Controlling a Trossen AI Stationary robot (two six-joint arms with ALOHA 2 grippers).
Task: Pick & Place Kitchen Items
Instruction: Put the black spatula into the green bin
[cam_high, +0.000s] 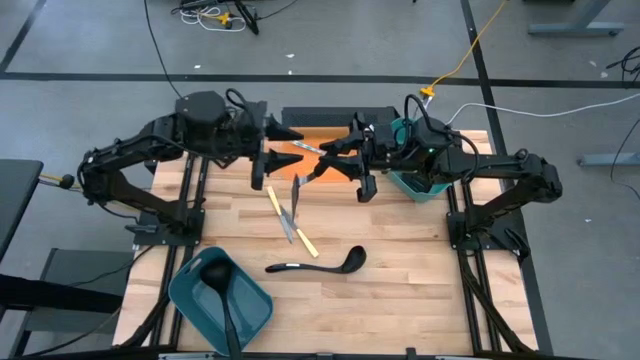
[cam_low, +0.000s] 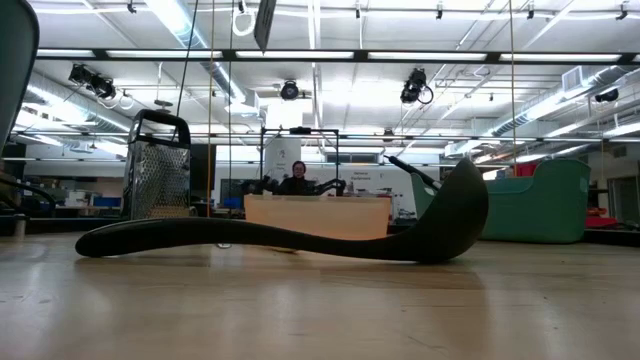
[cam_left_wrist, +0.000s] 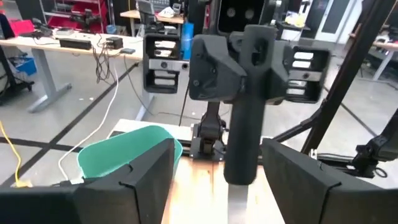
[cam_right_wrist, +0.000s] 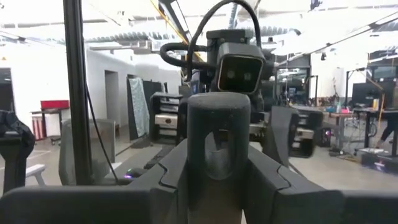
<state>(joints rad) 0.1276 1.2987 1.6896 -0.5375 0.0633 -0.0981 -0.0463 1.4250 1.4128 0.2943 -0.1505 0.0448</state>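
Item in hand: a black-handled utensil (cam_left_wrist: 245, 124) hung in the air between the two hands, above the orange tray (cam_high: 300, 134) at the far middle of the table (cam_high: 400, 280). Its working end could not be made out.
Right hand: the right hand (cam_right_wrist: 217, 169) was closed on the utensil's handle and carried it.
Left hand: the left hand (cam_left_wrist: 217, 182) faced the right one with its fingers (cam_left_wrist: 143, 177) spread wide on either side of the handle, clear of it.
Other items: one black ladle (cam_high: 320, 264) lay flat on the table, near the front. A second ladle (cam_high: 222, 300) sat inside the teal bin (cam_high: 190, 296) at the front left corner. Slim silver cutlery (cam_high: 289, 212) and pale yellow-handled pieces (cam_high: 305, 243) lay crossed on the bare wood just in front of the tray.
Surroundings: a second teal bin (cam_high: 412, 186) stood under the right arm. A metal grater (cam_low: 158, 165) stood at the back of the table in the low view.
Step in hand: judged to be a handover of the utensil between the hands, with the right hand as sole holder.
Next move: the left hand would need to back straight away without brushing the handle. The right hand could then swing toward the nearby teal bin, hold the utensil over the opening, and release.
Risk: a long utensil held at one end may swing or catch the bin's rim.
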